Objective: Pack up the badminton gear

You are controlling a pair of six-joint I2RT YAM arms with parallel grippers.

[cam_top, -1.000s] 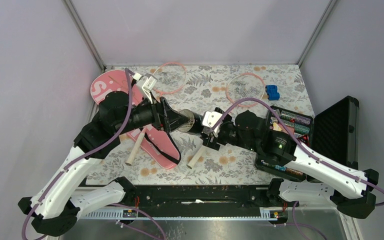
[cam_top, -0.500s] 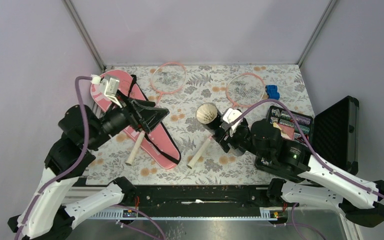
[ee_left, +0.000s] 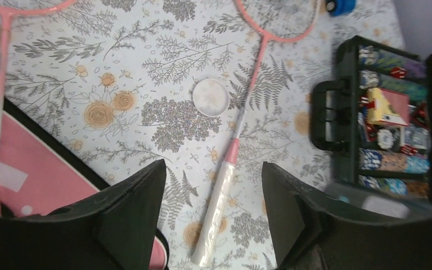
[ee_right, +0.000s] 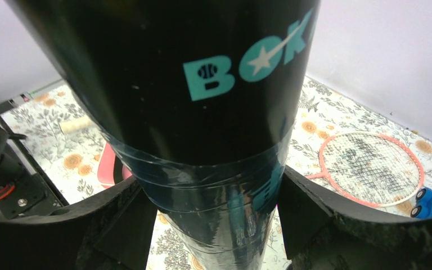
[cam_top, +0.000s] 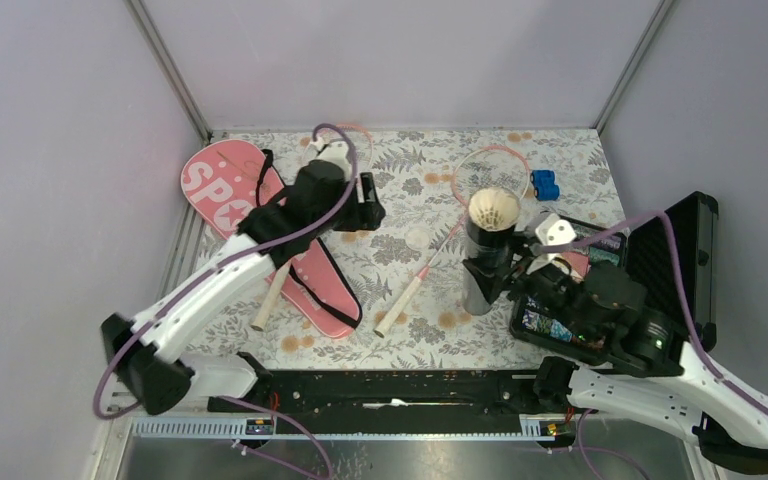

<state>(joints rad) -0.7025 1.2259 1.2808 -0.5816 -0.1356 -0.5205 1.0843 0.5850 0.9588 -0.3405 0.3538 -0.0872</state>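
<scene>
Tube (cam_top: 479,288) is held upright toward three o'clock above the table (cam_top: 410,170), right gripper (cam_top: 505,268) clamped around it, a shuttlecock (cam_top: 493,209) at its open top. Left gripper (ee_left: 212,169) hangs spread, empty, near the flat lid (ee_left: 211,97); a tilt could spill it before capping.

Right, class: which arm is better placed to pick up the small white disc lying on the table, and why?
Left. The left pincer is open and empty, and its camera sees the white disc just ahead between its fingers. The right pincer is busy: it is shut on the upright black tube.
</scene>
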